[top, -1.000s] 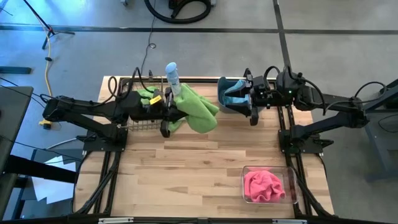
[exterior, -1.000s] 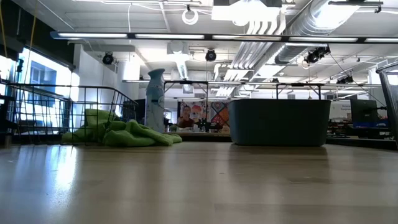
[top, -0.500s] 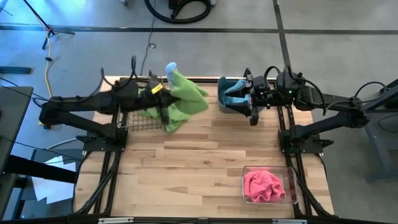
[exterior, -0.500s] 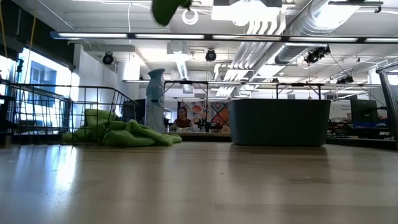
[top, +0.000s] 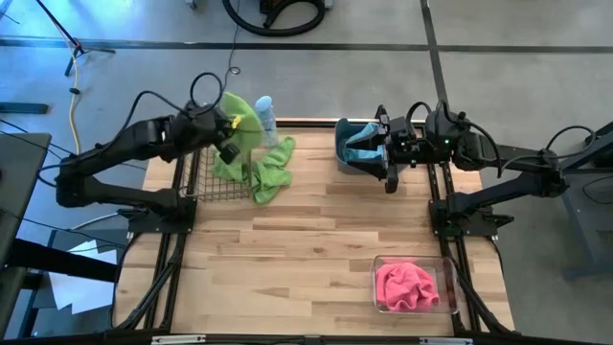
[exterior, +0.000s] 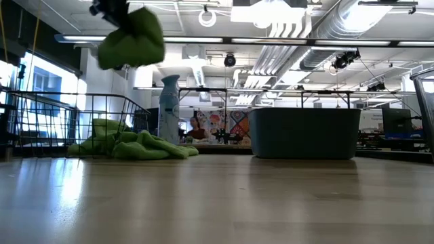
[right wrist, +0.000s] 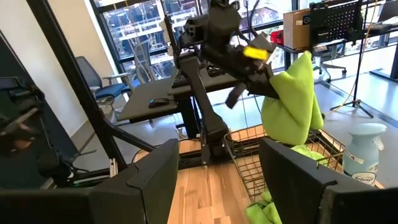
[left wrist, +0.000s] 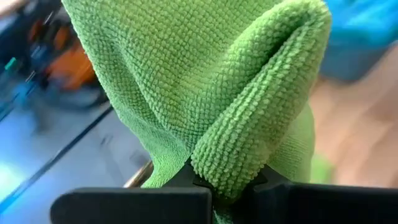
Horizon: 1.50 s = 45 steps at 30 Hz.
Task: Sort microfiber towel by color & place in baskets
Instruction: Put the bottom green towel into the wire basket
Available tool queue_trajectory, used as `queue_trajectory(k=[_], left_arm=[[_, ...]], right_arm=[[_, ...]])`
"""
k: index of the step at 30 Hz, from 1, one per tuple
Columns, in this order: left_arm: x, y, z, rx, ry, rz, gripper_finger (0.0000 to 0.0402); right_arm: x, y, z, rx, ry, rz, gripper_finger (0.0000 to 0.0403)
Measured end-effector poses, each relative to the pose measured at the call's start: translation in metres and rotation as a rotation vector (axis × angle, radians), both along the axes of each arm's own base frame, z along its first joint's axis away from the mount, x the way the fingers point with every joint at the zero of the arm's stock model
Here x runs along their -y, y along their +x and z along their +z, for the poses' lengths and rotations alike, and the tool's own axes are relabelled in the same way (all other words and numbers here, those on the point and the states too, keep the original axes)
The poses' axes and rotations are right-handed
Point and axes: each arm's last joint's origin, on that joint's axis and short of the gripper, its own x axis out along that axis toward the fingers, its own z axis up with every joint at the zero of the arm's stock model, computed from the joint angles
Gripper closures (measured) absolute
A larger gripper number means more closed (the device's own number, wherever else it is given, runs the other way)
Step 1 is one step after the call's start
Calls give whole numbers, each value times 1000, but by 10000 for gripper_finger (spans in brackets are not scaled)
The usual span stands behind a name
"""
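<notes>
My left gripper (top: 233,142) is shut on a lime green microfiber towel (top: 240,117), high over the far end of the black wire-mesh basket (top: 201,174). The low view shows this towel (exterior: 132,37) bunched in the air. More green towels (top: 263,171) lie heaped from the basket onto the table beside it. My right gripper (right wrist: 224,180) stands open and holds nothing, above the grey-blue tub (top: 356,151), which holds a teal-blue towel (top: 362,144). A pink towel (top: 404,286) lies in the clear box (top: 450,287). My left gripper pinches a bunched fold (left wrist: 229,169) of the green towel between its two fingers, several layers together. The fingers slant downward. The towel is lifted clear of the table and basket and hangs in a loose bundle at the fingertips.
A white-and-blue spray bottle (top: 266,115) stands at the far edge, right beside the held towel and the basket. The wooden table top (top: 287,259) is bare in the middle and near left. Black frame rails (top: 158,278) run along both sides.
My left gripper has carried the green towel toward the table's far left, from over the heap to above the basket's far end, turning as it went. The towel, spread wide before, now hangs bunched. The heap on the table has stayed put.
</notes>
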Motion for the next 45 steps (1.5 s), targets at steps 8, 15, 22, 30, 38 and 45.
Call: queue_trajectory(k=[8,15,22,30,38,45], left_arm=[[-24,-26,-15,-143,-82,304,401],[-43,-31,-31,-167,-165,383,401],[-62,-33,-77,-219,-325,413,401],[-73,-27,-132,-178,-441,407,401],[-73,-26,-181,-239,-539,408,401],[-81,-17,-207,-302,-625,392,400]], right_arm=[[1,0,0,-1,-25,-45,183],[1,0,0,-2,-25,-45,183],[1,0,0,-2,-25,-46,183],[1,0,-1,-6,-19,-47,183],[2,1,-4,-37,-16,-47,183],[2,7,-11,-80,11,-54,183]])
